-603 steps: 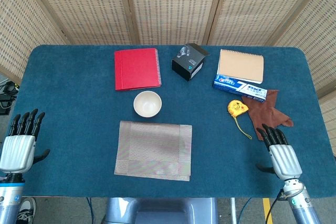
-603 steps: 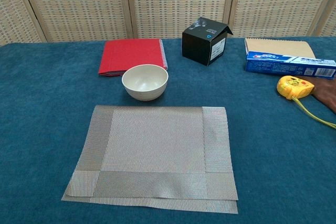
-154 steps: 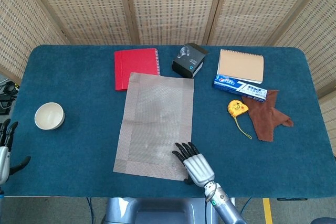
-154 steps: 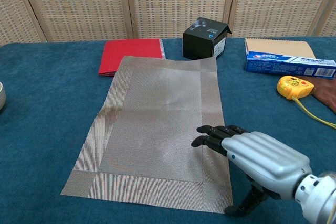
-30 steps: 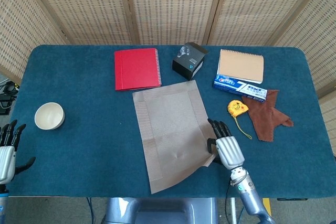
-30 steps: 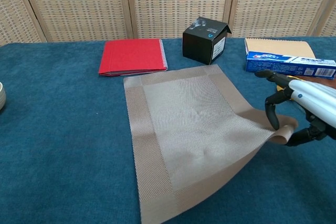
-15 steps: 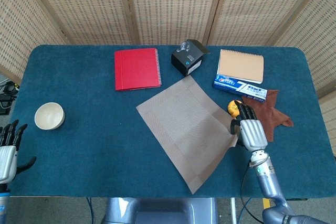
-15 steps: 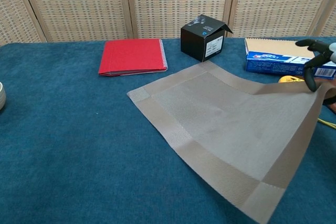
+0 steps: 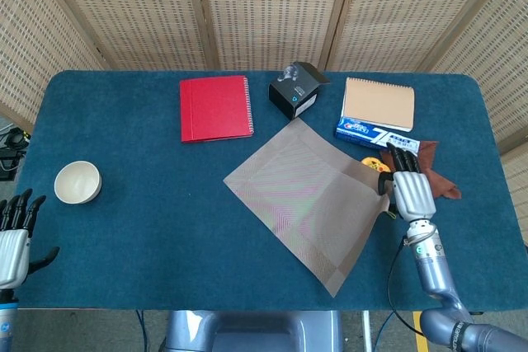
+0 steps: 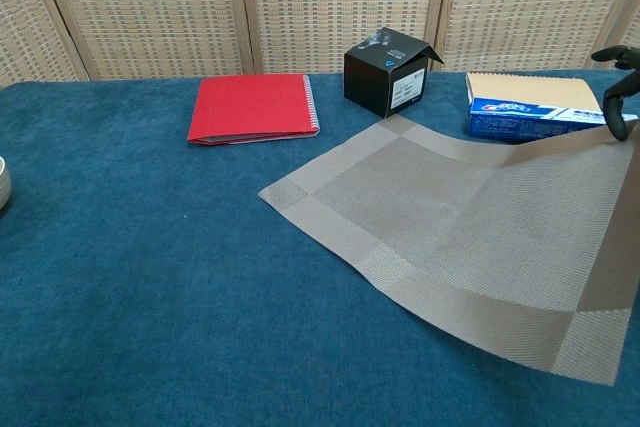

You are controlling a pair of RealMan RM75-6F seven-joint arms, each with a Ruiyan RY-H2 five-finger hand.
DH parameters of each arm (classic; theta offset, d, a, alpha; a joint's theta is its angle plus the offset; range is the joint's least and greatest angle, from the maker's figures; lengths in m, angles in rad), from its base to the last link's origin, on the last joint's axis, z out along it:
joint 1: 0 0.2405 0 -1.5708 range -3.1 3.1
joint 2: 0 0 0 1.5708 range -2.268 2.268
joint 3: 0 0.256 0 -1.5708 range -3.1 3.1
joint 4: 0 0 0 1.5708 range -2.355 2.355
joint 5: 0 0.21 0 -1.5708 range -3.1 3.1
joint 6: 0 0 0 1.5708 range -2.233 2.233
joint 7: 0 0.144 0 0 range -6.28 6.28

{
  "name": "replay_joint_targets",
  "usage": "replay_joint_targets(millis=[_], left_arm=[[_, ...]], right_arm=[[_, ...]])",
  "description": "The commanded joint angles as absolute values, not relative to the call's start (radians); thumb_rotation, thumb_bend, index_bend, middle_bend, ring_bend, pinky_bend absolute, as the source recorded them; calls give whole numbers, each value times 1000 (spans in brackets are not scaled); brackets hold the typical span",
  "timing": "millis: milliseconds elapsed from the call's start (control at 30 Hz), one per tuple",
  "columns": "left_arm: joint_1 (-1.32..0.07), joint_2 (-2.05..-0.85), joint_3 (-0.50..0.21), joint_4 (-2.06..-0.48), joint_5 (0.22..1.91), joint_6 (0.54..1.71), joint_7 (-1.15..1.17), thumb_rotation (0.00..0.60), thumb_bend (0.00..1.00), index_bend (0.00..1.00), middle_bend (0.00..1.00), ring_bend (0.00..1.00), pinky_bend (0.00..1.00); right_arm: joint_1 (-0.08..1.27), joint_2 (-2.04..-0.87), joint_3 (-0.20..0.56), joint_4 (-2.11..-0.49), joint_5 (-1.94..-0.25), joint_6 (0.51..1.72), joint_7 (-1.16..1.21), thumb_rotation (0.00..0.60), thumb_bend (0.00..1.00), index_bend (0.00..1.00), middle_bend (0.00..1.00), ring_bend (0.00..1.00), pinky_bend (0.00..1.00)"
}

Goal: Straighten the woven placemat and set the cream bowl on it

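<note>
The woven placemat [image 9: 304,203] lies skewed like a diamond at the table's centre-right, one corner touching the black box [image 9: 295,95]. My right hand [image 9: 408,190] grips its right corner, which is raised off the cloth in the chest view, where only the fingertips [image 10: 614,89] show above the placemat [image 10: 468,235]. The cream bowl [image 9: 77,181] stands far left, well away from the mat; the chest view catches only a sliver of the bowl [image 10: 3,183]. My left hand [image 9: 15,239] hovers at the near-left edge, fingers spread, holding nothing.
A red notebook [image 9: 215,108] lies at the back, left of the box. A tan notebook [image 9: 378,103], a toothpaste box [image 9: 375,137], a yellow tape measure [image 9: 370,161] half under the mat, and a brown cloth [image 9: 436,176] crowd the right hand.
My right hand has carried the mat's corner to the right and away from me, swinging the mat round into a diamond and over the tape measure. The left hand moved slightly, and the bowl went from in front of the red notebook to the far left.
</note>
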State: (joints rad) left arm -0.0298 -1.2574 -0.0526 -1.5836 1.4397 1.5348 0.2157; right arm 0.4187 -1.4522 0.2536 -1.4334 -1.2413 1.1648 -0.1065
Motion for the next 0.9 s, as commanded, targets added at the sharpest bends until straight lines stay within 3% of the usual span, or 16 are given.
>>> replay_joint_targets(millis=[33, 167, 267, 433, 533, 900], left_arm=[[-30, -1259, -53, -1584, 1441, 1537, 218, 600, 174, 102, 0, 0, 0], [-29, -1260, -54, -1583, 1438, 1537, 220, 600, 174, 103, 0, 0, 0], [-30, -1259, -54, -1583, 1438, 1536, 220, 600, 174, 102, 0, 0, 0], [-30, -1260, -54, -1581, 1437, 1537, 219, 600, 174, 97, 0, 0, 0], [-31, -1262, -55, -1578, 1440, 1538, 221, 600, 174, 95, 0, 0, 0], [-43, -1265, -61, -1584, 1465, 1546, 218, 600, 173, 93, 0, 0, 0]], right_arm=[[435, -1457, 261, -1416, -1224, 1147, -116, 600, 504, 738, 64, 0, 0], [455, -1465, 274, -1391, -1196, 1128, -132, 600, 498, 737, 64, 0, 0], [459, -1469, 279, -1379, -1169, 1125, -156, 600, 430, 678, 20, 0, 0], [440, -1457, 275, -1386, -1149, 1164, -201, 600, 284, 330, 0, 0, 0], [411, -1433, 268, -1415, -1157, 1205, -194, 600, 249, 228, 0, 0, 0], [286, -1367, 165, -1525, -1287, 1360, -118, 600, 191, 199, 0, 0, 0]])
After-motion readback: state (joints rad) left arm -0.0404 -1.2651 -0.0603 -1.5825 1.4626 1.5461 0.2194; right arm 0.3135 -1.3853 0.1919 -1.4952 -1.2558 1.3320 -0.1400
